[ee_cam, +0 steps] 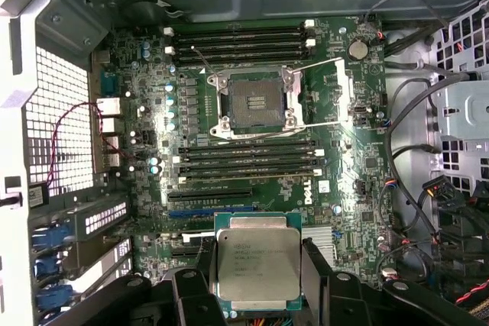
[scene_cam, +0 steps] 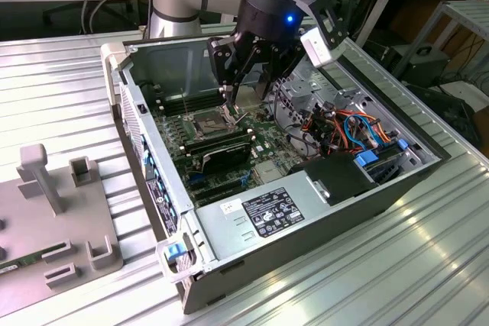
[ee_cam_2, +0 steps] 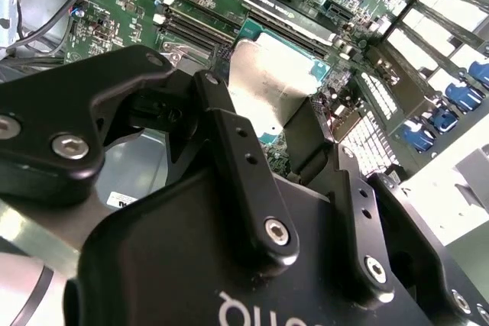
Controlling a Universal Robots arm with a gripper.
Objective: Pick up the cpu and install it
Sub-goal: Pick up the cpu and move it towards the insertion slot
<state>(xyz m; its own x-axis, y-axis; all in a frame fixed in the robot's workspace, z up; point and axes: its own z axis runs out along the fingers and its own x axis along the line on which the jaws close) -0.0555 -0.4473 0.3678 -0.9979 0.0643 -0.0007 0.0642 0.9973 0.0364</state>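
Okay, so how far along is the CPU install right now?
Pickup looks done: the gripper holds the cpu by its edges above the motherboard. The socket is empty, with the cpu held apart from it, so seating is not yet done.

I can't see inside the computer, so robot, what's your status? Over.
Hand shut on cpu, held over the motherboard. Socket open, empty, apart from cpu. Nothing seen blocking the way.
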